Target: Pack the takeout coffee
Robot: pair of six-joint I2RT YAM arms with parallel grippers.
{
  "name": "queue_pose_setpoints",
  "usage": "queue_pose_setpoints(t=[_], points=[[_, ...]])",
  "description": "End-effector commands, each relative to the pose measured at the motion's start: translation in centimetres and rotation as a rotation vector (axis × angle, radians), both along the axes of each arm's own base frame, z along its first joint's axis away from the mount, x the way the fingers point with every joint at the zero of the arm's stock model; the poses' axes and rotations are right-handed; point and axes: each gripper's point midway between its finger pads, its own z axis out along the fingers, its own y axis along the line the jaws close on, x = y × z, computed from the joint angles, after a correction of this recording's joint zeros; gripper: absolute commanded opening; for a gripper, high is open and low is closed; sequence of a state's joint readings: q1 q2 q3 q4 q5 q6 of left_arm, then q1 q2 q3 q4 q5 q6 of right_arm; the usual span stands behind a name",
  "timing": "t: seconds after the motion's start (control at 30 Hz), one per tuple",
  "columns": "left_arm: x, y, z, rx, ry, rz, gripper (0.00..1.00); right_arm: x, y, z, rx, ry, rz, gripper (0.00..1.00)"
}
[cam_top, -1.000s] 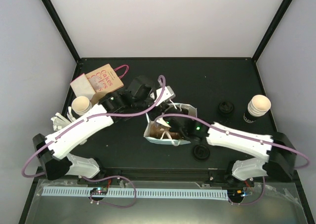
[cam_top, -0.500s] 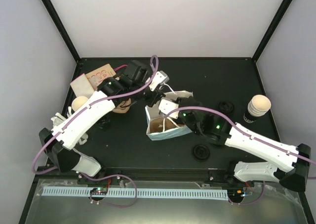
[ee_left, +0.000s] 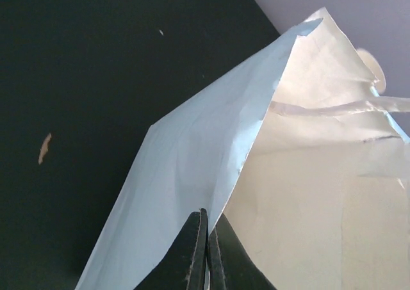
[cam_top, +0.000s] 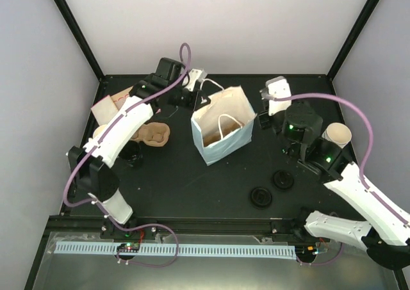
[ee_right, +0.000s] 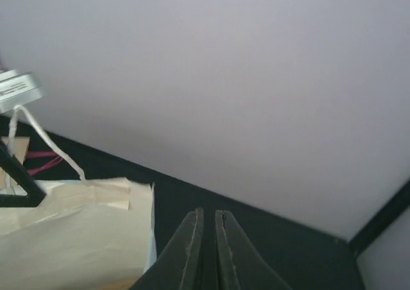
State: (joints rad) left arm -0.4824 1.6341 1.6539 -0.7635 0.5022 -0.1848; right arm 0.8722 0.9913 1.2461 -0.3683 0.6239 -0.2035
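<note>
The white paper bag (cam_top: 221, 128), light and floppy, is standing open at upper centre, with the closed left hand (ee_left: 205, 218) pinching its rim. At the right edge the crushable tan paper cup (cam_top: 337, 135) is sitting, probably best gripped low. The nearly closed right hand (ee_right: 206, 214) is holding nothing.

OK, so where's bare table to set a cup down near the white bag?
Widest bare patch: the table on the near side of the white bag, left of the two black lids. Left of the bag is crowded: pulp carrier, left arm.
</note>
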Motion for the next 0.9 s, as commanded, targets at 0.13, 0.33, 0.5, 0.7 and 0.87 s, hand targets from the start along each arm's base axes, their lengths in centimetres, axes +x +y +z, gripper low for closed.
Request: queue_pose_setpoints(t=[0.13,0.33,0.5,0.7,0.87], points=[[6.0,-1.0,3.5,-0.149,-0.033,0.067,0.02,0.9,-4.9,-5.6,0.165,0.262,-0.228,0.11],[7.3,-1.3,3.5,-0.158,-0.033,0.079,0.05,0.0,-5.0,-9.4,0.202,0.325,-0.212,0.23],[7.2,-0.8,3.6,-0.146,-0.035,0.089,0.25,-1.1,-5.4,-11.6,0.211,0.343,-0.19,0.45],[6.2,0.0,5.9,-0.159,-0.083,0.095,0.47,-1.6,-5.2,-14.3,0.214,0.412,-0.191,0.79],[4.7,0.7,7.6,-0.162,-0.144,0.082,0.69,-1.3,-4.8,-15.6,0.213,0.458,-0.206,1.0]])
